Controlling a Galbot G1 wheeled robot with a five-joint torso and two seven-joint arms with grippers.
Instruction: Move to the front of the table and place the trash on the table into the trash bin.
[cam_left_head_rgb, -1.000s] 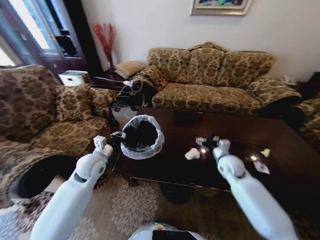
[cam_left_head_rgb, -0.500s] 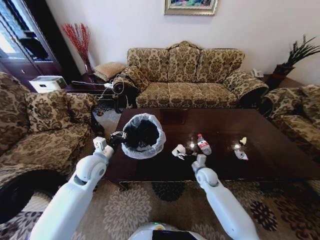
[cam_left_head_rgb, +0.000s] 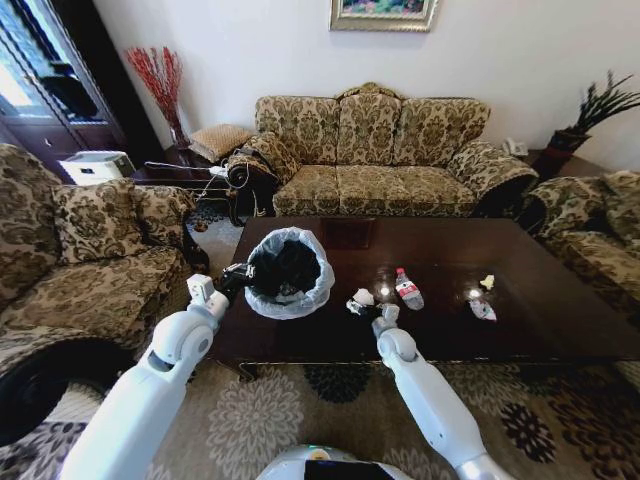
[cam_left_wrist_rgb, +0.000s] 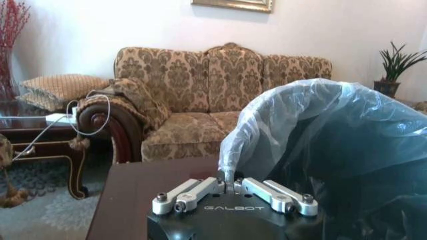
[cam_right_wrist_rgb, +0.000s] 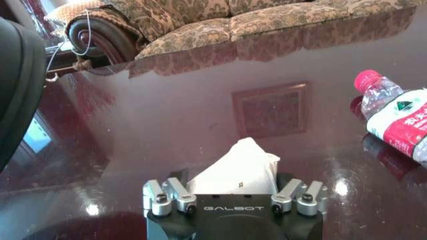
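The left gripper (cam_left_head_rgb: 240, 275) is clamped on the rim of the trash bin (cam_left_head_rgb: 289, 272), its fingers (cam_left_wrist_rgb: 230, 186) pinched together on the ruffled plastic liner (cam_left_wrist_rgb: 313, 125); the bin sits on the table (cam_left_head_rgb: 560, 320) near its left edge, toward the front. The right gripper (cam_left_head_rgb: 366, 306) is low over the table's front edge, its jaws spread on either side of a crumpled white paper (cam_right_wrist_rgb: 238, 167) that lies between them on the dark glossy top. Just beside it, toward the table's middle, a clear bottle with a red label (cam_left_head_rgb: 407, 288) lies on its side. Farther toward the right edge lie a clear wrapper (cam_left_head_rgb: 482, 310) and a yellowish scrap (cam_left_head_rgb: 487, 282), well apart from the gripper. A patterned sofa (cam_left_head_rgb: 380, 150) stands beyond the far edge, an armchair (cam_left_head_rgb: 90, 250) off the left edge
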